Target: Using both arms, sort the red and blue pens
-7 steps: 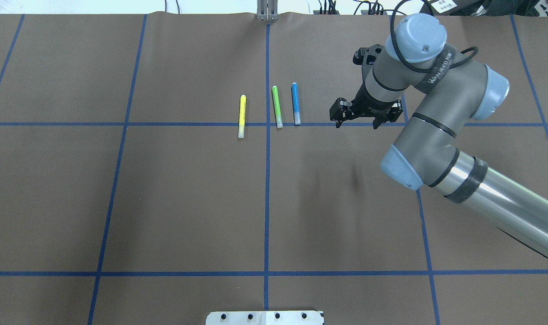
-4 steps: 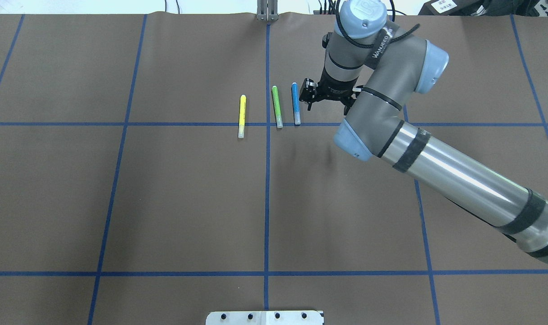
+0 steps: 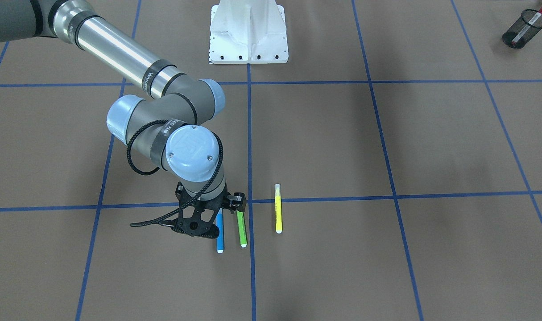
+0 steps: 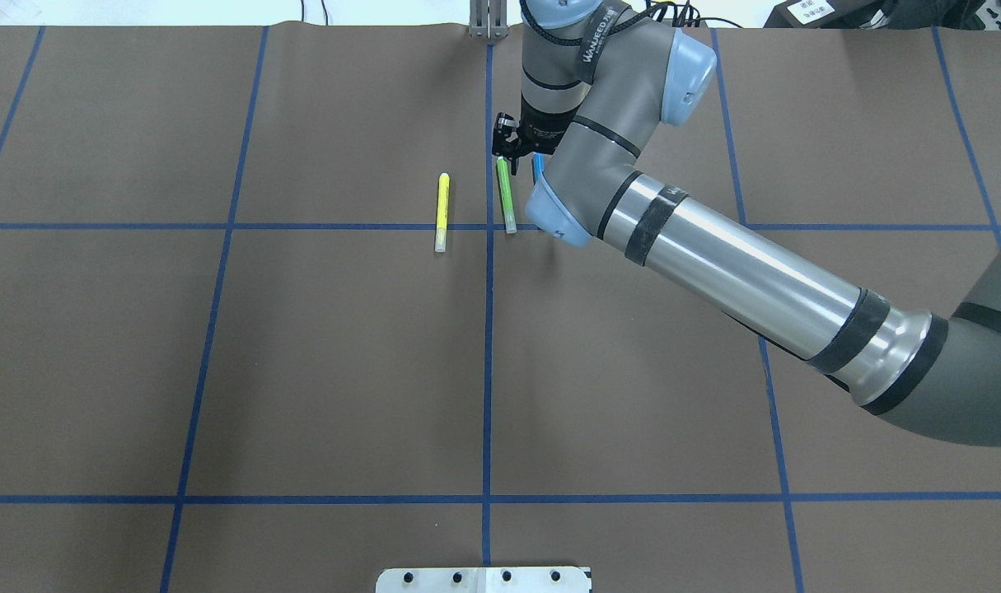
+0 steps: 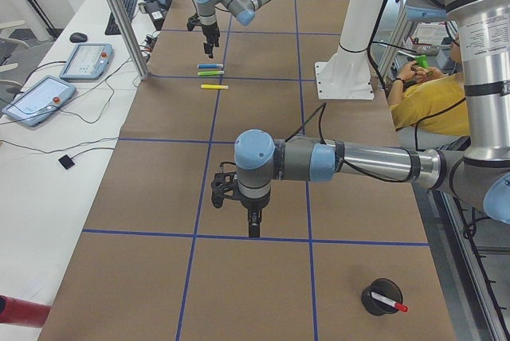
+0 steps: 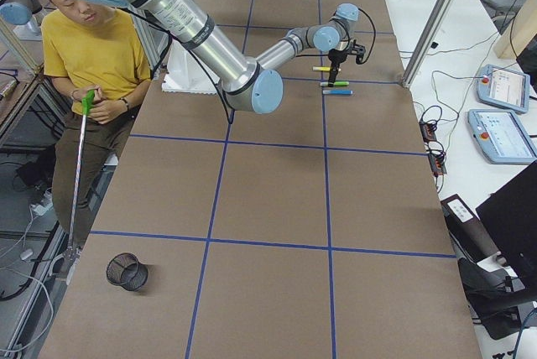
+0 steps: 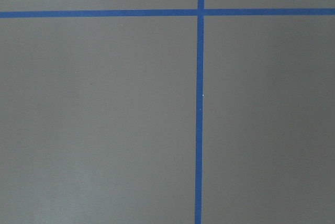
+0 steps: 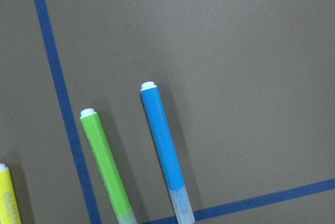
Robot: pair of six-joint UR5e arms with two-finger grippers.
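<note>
We see the right gripper (image 3: 208,201) with its jaws spread wide; one of its fingers (image 3: 239,201) sticks out past the wrist on the side of the green pen (image 8: 104,169). It holds nothing and touches nothing, and both side views show it hanging clear above the pens. Its wrist camera looks straight down on the blue pen (image 8: 162,145) and the green pen.

The left gripper (image 5: 253,225) points down over the table (image 4: 343,371), well apart from the pens. We find it only in the left side view, so we cannot tell whether its jaws are apart or together.

The blue pen lies flat on the table under the right gripper, just beside the green pen and parallel to it. Its clear cap points toward the robot and reaches a tape line (image 8: 272,199). The yellow pen (image 3: 278,209) lies beyond the green one. The red pen (image 5: 389,302) sits in a black mesh cup (image 3: 517,34) at the table's left end, well apart from the others.

A second ago, in the overhead view, the right gripper hung well to the right of the blue pen. A little later it was just beside that pen. Now the right arm (image 4: 739,272) has swung across and hides all but a sliver of the blue pen in that view. The three pens lie where they lay before.
</note>
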